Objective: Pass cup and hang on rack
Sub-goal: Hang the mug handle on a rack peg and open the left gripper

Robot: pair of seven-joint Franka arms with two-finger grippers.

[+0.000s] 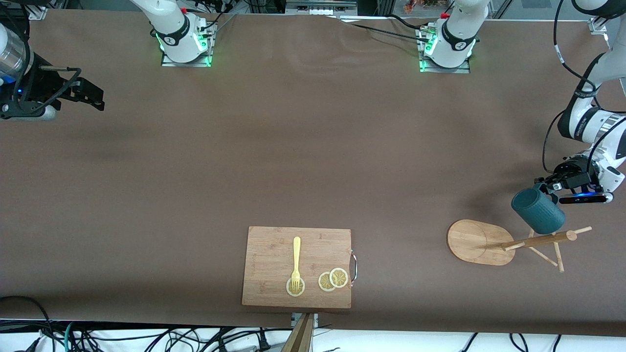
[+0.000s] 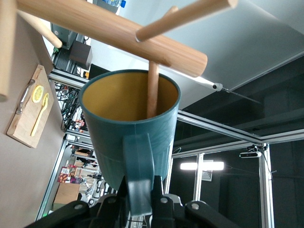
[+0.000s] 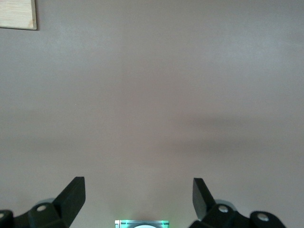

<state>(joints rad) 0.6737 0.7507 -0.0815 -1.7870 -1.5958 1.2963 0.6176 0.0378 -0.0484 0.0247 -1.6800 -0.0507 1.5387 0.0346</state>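
Observation:
My left gripper [image 1: 550, 188] is shut on the handle of the dark teal cup [image 1: 538, 211] and holds it up in the air beside the top of the wooden rack [image 1: 481, 242]. In the left wrist view the fingers [image 2: 159, 187] clamp the handle, and the cup [image 2: 118, 137] shows its yellow inside. One thin peg [image 2: 152, 90] of the rack reaches down into the cup's mouth, below the post [image 2: 114, 33]. My right gripper [image 1: 83, 93] waits open over the right arm's end of the table, and nothing shows between its fingers [image 3: 71, 197].
A wooden cutting board [image 1: 274, 244] with a metal handle lies near the front edge of the table. On it lie a yellow fork [image 1: 296, 261] and lemon slices [image 1: 332, 279]. Brown cloth covers the table [image 1: 293, 146].

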